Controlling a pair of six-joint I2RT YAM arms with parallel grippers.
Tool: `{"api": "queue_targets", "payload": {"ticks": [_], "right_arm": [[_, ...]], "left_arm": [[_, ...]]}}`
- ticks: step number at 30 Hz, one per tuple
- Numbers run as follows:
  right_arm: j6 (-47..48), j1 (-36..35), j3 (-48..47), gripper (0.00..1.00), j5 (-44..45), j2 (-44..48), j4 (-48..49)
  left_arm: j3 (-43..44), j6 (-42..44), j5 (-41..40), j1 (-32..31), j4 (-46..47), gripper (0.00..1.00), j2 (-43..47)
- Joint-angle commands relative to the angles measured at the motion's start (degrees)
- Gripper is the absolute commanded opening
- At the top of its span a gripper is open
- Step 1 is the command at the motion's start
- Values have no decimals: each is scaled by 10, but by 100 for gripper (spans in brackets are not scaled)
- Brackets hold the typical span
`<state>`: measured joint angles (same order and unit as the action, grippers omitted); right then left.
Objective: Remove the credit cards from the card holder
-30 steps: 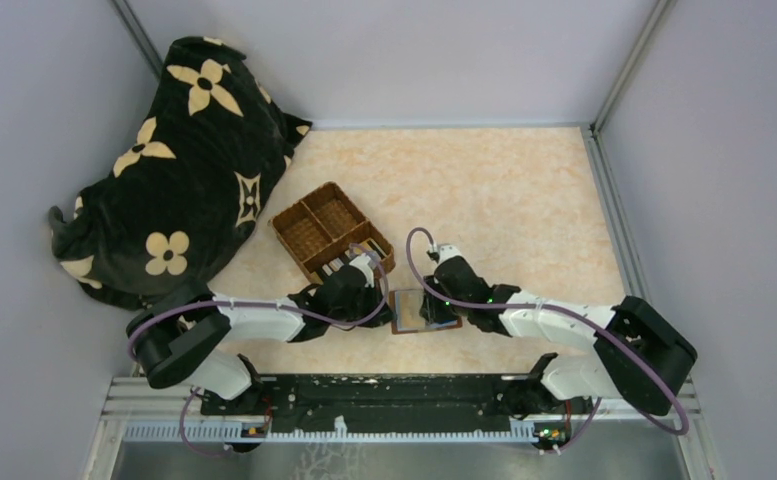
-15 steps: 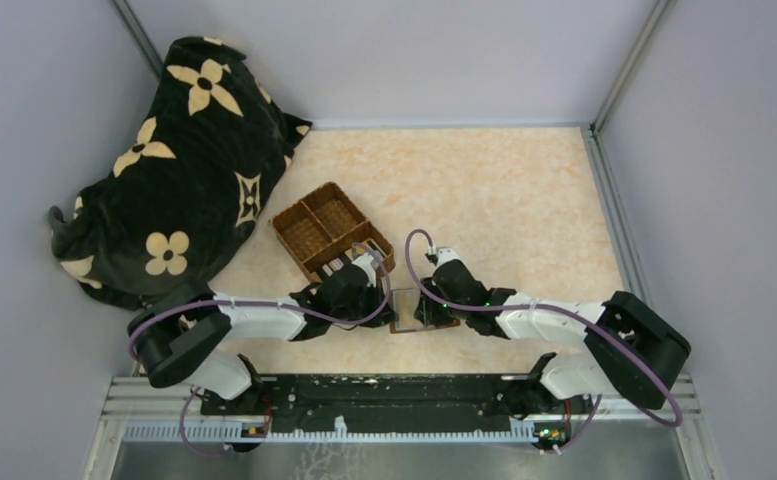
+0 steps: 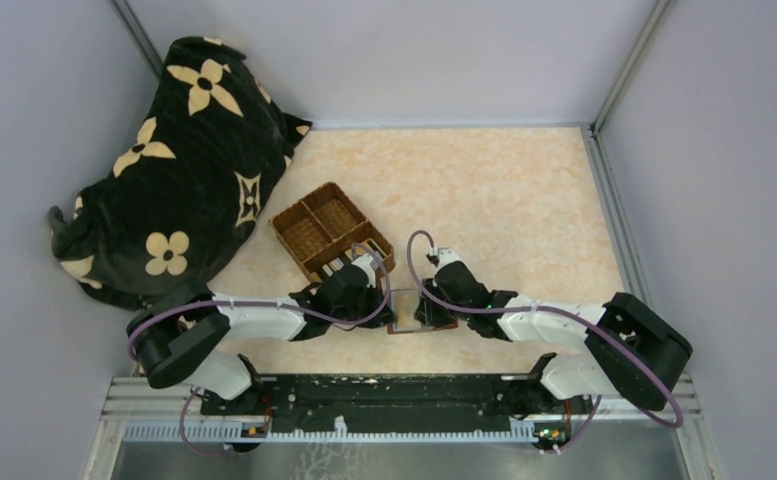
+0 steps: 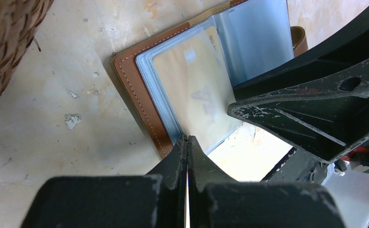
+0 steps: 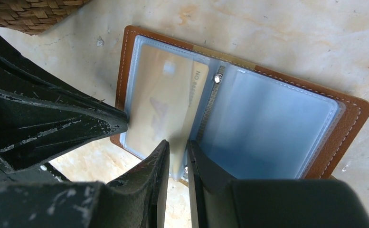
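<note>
Right wrist view: my right gripper [image 5: 177,148] is almost closed and is over the lower part of the gold-tan card [image 5: 156,95]. The card holder [image 5: 353,111] lies open on the table [image 5: 268,19], at 5 o'clock from the wicker basket [image 3: 329,230]. My left gripper [image 4: 187,141], pressed together, touches the holder's near edge and crowds the card at 9 o'clock.

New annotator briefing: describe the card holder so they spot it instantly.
On the table, by the near corner of the wicker tray, lies the card holder. Unlike the woven tray, it is flat, brown-edged, open, with clear sleeves, one holding a tan card.
</note>
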<state>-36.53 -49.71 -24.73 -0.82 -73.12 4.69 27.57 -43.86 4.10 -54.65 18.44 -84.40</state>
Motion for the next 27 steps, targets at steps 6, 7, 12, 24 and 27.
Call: {"api": "queue_targets", "payload": {"ticks": [6, 7, 12, 24, 27], "right_arm": [[-8, -4, -3, 19, -19, 16, 36], [-9, -3, -2, 19, -19, 14, 37], [-10, -4, 4, 19, -22, 8, 44], [-10, -4, 7, 19, -16, 15, 36], [-9, -4, 8, 19, -16, 12, 39]], "left_arm": [[15, 2, 13, -4, 9, 0, 10], [16, 2, 15, -4, 12, 0, 10], [17, -1, 34, -4, 36, 7, 8], [23, -1, 25, -4, 21, 21, 9], [18, -1, 5, -4, -2, 30, 30]]}}
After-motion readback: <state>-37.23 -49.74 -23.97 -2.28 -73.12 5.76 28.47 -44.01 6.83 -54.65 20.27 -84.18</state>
